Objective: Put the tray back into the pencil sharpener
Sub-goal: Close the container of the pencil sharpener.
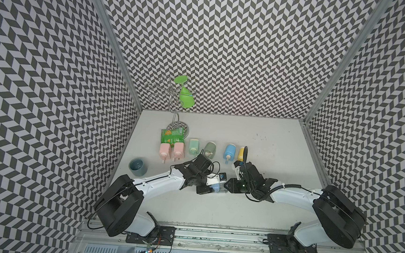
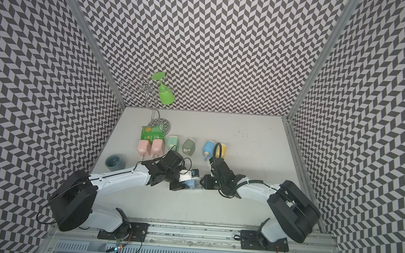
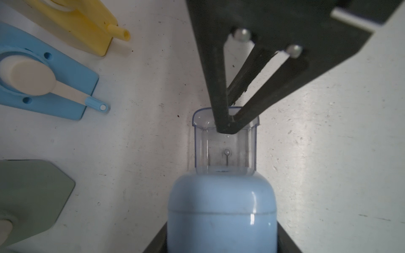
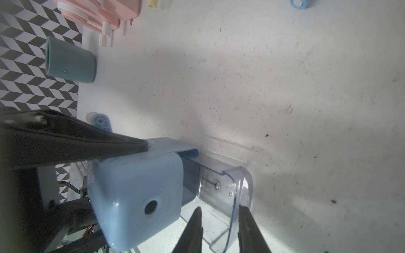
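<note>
On the white table point(image 1: 251, 216), the left gripper point(image 1: 213, 187) clamps the blue pencil sharpener point(image 3: 221, 214) by its sides, apparently bracing the body so it cannot slide when the drawer is pushed. The clear tray point(image 3: 225, 151) sits partway in the sharpener's slot with its outer half sticking out toward the right arm, so the job looks begun but not finished. The right gripper point(image 4: 219, 207) stands with narrow jaws astride the tray's end wall, seemingly one finger inside and one outside. I cannot tell whether they already pinch it, though such a hold would suit pushing it home.
</note>
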`<state>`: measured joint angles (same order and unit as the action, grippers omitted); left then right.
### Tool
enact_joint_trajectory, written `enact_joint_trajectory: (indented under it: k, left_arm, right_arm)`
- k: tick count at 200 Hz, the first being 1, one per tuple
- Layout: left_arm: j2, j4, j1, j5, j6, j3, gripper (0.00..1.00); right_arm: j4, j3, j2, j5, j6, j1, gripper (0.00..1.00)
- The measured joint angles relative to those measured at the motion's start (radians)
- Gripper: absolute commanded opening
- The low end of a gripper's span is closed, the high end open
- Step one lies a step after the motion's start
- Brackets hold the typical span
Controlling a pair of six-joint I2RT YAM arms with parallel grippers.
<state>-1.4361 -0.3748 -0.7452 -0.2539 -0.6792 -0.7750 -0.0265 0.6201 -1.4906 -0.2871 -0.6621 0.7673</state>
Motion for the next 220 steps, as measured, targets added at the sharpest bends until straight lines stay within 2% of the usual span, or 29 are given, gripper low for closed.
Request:
enact_joint_trajectory:
  k: [115,154,220]
  left_arm:
    - [-0.032,-0.035,-0.009,0.006,0.003,-0.039,0.5]
    - [-0.032,-0.028,-0.015,0.011,0.002,-0.039,0.5]
    - [-0.037,-0.028,-0.016,0.013,0.004,-0.041,0.49]
  right_arm:
    - [-0.003,-0.01,0.0,0.021,-0.029,0.0,0.17]
    - [0.016,0.0,-0.001,0.074,-0.027,0.006,0.17]
    - [0.003,0.0,-0.025,0.064,-0.026,0.013,0.16]
